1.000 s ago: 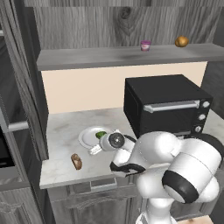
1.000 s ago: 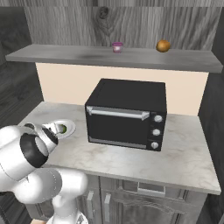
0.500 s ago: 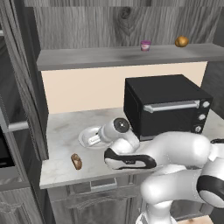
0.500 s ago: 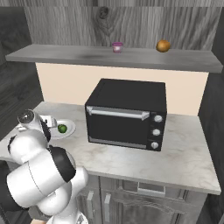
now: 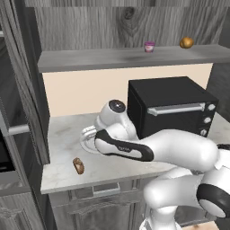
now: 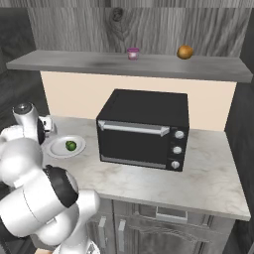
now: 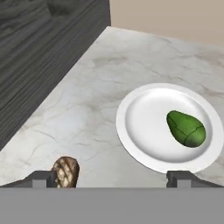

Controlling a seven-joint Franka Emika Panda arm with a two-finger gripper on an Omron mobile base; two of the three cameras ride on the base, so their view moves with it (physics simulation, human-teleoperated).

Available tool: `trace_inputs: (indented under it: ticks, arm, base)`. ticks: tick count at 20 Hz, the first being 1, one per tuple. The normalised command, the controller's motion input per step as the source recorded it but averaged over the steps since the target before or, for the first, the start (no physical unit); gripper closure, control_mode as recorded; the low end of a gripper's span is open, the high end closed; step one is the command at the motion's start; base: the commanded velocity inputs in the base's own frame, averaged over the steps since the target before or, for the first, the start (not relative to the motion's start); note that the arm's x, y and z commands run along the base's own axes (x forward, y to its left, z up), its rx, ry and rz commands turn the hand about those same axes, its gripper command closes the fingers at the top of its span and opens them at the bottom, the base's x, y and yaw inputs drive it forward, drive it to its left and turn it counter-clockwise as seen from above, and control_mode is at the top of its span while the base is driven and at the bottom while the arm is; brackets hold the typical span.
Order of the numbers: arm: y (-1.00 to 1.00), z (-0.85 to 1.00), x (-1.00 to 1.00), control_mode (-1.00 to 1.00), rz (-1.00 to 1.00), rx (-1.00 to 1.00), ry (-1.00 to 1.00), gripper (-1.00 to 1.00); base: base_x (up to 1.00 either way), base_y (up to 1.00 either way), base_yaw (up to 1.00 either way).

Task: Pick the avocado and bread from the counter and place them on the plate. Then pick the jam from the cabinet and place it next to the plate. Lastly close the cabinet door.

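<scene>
We see the avocado (image 7: 186, 128) lying on the plate (image 7: 144, 131), toward one side of the dish, so that part looks done. The bread (image 7: 65, 171) sits on the surface (image 7: 87, 96) apart from the plate, close under one fingertip in the hand view and near the surface's front edge in the left base view (image 5: 78, 165). The jaws stand wide and hold nothing, hovering above the strip between bread and plate (image 7: 111, 179). The jam (image 5: 149, 46) waits on the cabinet (image 5: 134, 18) shelf, well apart from an orange fruit (image 5: 186, 42); a black oven (image 5: 168, 105) stands beside the plate.

We judge the bread to be next. The risks:
- The jaws are off-centre to the loaf, so a straight descent could land a fingertip on it and push it.
- It lies near the front edge, so a shove that way could send it off.
- Setting it down could knock the avocado, which may roll.

We can read no brand, label or writing anywhere.
</scene>
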Motion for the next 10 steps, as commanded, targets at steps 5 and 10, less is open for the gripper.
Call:
trace_inputs:
  ticks: [5, 10]
  arm:
    - [0.12, -0.02, -0.26, -1.0, 0.0, 0.0, 0.15, -1.0]
    - [0.06, -0.22, -0.36, -1.0, 0.0, 0.0, 0.01, -1.0]
  base:
    - [0.0, 0.0, 0.0]
    - [0.0, 0.0, 0.0]
